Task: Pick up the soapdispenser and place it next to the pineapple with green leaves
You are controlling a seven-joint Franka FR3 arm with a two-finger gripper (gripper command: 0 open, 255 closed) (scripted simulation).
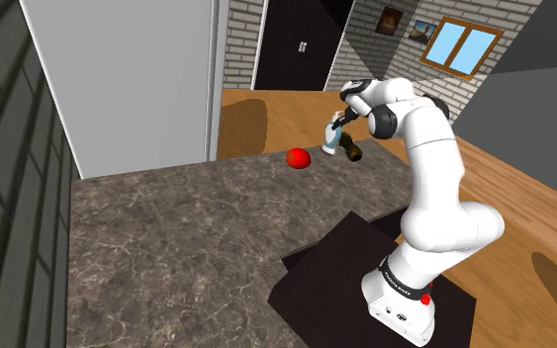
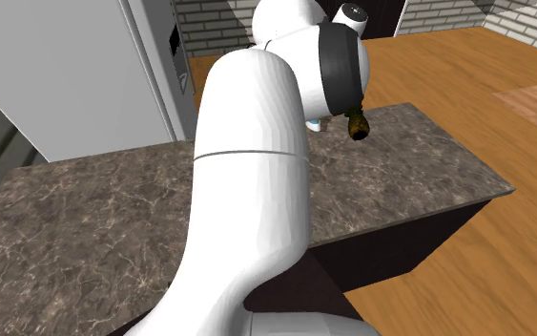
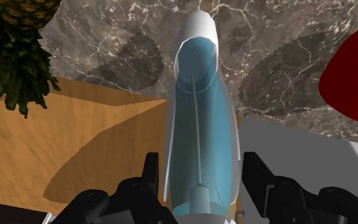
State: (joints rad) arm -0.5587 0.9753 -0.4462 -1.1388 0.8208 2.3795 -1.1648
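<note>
Two black fingers [image 3: 151, 173] of your gripper [image 3: 199, 167] are clenched on the upper body of the translucent blue soap dispenser with a white pump head [image 3: 199, 108], one on each flank. The bottle is in hand, and in the shoulder view it sits clear of the dark brown veined stone counter [image 1: 197, 227], near its far edge. It is already close beside the brown-scaled pineapple with green leaves [image 3: 15, 44], so what is left looks like the set-down, and that needs care more than travel. The orange wooden floor [image 3: 75, 146] shows just past the stone under the bottle, so bring the base inward over the counter before you lower it. The bottle appears to lean in the shoulder view; square it up so the base lands flat. Aim for the bare stone between the pineapple and the round red object [image 1: 298, 158], staying off the leaves. Descend slowly, and release only once the base is resting on stone.
</note>
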